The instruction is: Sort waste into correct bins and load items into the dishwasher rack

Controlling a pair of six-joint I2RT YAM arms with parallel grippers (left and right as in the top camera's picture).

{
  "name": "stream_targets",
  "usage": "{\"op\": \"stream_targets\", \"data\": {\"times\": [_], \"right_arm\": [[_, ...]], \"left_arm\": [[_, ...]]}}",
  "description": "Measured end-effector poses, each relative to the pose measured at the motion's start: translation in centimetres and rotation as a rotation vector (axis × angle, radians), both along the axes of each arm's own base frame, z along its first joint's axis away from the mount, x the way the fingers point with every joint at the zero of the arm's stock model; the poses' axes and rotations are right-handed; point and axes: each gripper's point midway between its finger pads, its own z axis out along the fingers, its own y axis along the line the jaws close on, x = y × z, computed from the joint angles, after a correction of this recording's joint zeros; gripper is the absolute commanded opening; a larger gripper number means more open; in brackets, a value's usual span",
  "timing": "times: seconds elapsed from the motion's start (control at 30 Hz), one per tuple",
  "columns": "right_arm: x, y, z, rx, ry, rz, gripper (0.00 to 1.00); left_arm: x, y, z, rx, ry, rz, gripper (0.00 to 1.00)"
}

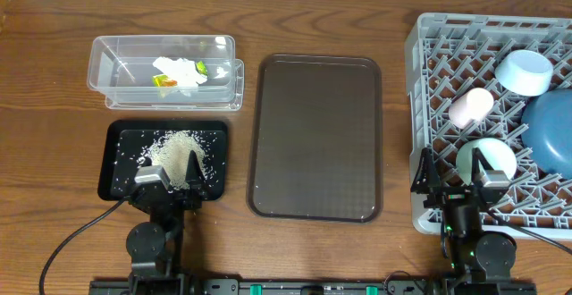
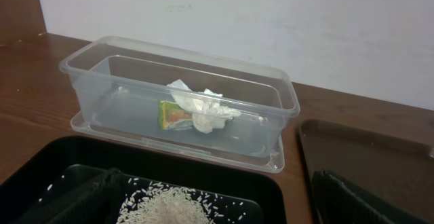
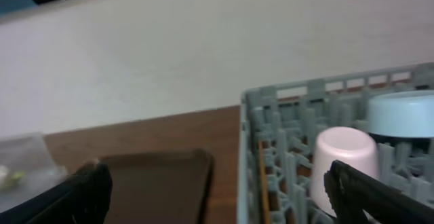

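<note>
The clear tub [image 1: 107, 67] at the back left holds the crumpled tissue [image 1: 181, 70] and the yellow-green wrapper [image 1: 164, 82]; both show in the left wrist view, tissue [image 2: 203, 110] and wrapper [image 2: 173, 115]. The black tray [image 1: 121, 161] holds a heap of rice [image 1: 179, 152], also in the left wrist view [image 2: 169, 207]. The grey rack [image 1: 429, 71] at the right holds the dark blue bowl [image 1: 552, 130], mint bowl [image 1: 487, 156], light blue bowl [image 1: 525, 71] and pink cup [image 1: 470, 106]. My left gripper [image 1: 174, 177] is open over the black tray's near edge. My right gripper [image 1: 454, 172] is open over the rack's near-left corner.
A larger brown serving tray [image 1: 315, 134] lies between the black tray and the rack. The wall runs along the table's far edge. In the right wrist view the pink cup [image 3: 342, 159] and the light blue bowl [image 3: 400, 115] stand in the rack [image 3: 271, 149].
</note>
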Motion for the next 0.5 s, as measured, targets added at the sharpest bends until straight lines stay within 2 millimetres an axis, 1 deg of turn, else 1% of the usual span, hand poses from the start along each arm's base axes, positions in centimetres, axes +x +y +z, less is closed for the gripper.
{"op": "stream_targets", "data": {"times": [0.07,0.17,0.2,0.5], "right_arm": [[0.0,-0.2,-0.9,-0.03,0.036,-0.012,0.99],[0.0,-0.3,-2.9,-0.089,0.113,-0.019,0.99],[0.0,-0.4,-3.2,-0.108,0.122,-0.021,0.99],[0.0,-0.5,-3.1,-0.239,0.115,-0.026,0.99]], "left_arm": [[0.0,0.0,0.0,0.0,0.0,0.0,0.9],[0.0,0.0,0.0,0.0,0.0,0.0,0.9],[0.0,0.0,0.0,0.0,0.0,0.0,0.9],[0.0,0.0,0.0,0.0,0.0,0.0,0.9]]}}
